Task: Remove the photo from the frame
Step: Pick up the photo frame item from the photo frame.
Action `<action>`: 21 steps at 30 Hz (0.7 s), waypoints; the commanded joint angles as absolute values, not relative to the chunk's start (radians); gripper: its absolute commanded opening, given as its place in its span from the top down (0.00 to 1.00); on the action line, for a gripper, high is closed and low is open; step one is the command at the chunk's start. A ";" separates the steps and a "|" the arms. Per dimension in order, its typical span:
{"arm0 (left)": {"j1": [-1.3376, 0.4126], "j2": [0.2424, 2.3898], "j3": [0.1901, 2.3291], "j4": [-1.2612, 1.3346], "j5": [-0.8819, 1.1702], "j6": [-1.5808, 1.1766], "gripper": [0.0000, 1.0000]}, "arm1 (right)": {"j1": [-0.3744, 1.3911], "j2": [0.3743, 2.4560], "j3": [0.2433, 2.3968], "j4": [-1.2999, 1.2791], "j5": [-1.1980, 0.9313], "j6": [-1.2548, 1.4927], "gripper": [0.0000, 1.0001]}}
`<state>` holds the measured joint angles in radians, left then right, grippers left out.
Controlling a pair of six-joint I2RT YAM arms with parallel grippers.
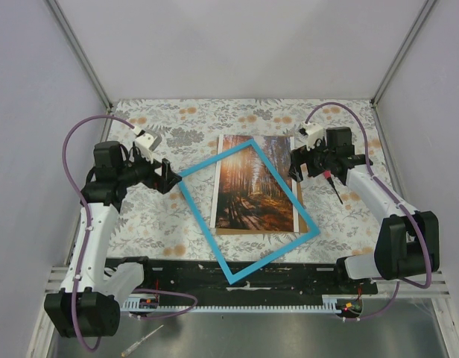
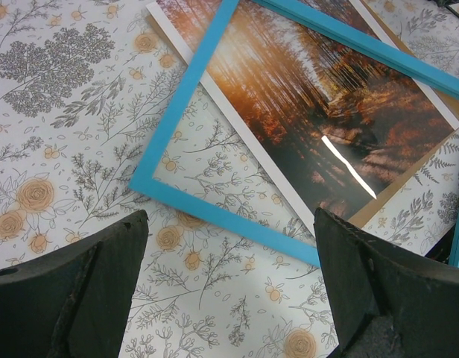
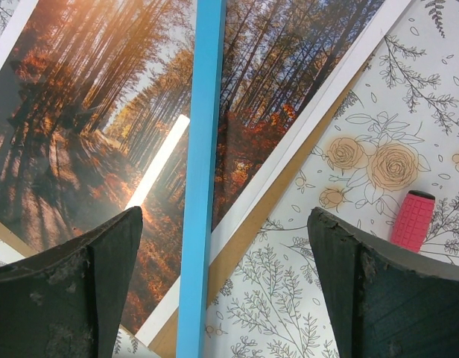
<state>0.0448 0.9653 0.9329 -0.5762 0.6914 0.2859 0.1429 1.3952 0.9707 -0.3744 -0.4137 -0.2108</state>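
Note:
The photo (image 1: 252, 186), an orange-brown forest path with a thin white edge, lies flat in the middle of the table. The blue frame (image 1: 206, 230) lies skewed over it, with one corner past the table's near edge. My left gripper (image 1: 172, 179) stands open just left of the frame's left corner (image 2: 144, 183), and the frame's corner shows between its fingers (image 2: 229, 291), over the floral cover. My right gripper (image 1: 296, 165) hangs open over the photo's right edge. Below its jaws run the frame's bar (image 3: 203, 186), the photo (image 3: 88, 112) and a strip of brown board (image 3: 248, 239).
A floral cover (image 1: 155, 216) spreads over the table. A pink-handled tool (image 1: 332, 181) lies on it by the right gripper, its pink grip (image 3: 412, 220) close to the right finger. A black strip (image 1: 177, 272) runs along the near edge. White walls stand on three sides.

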 commanded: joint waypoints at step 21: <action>0.075 0.943 0.897 -0.517 0.724 0.330 0.02 | 0.006 1.351 0.905 -0.321 -0.675 -0.273 0.02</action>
<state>0.0616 0.9546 0.9012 -0.5652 0.6914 0.2920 0.0174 1.3808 0.9169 -0.3634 -0.6010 -0.2455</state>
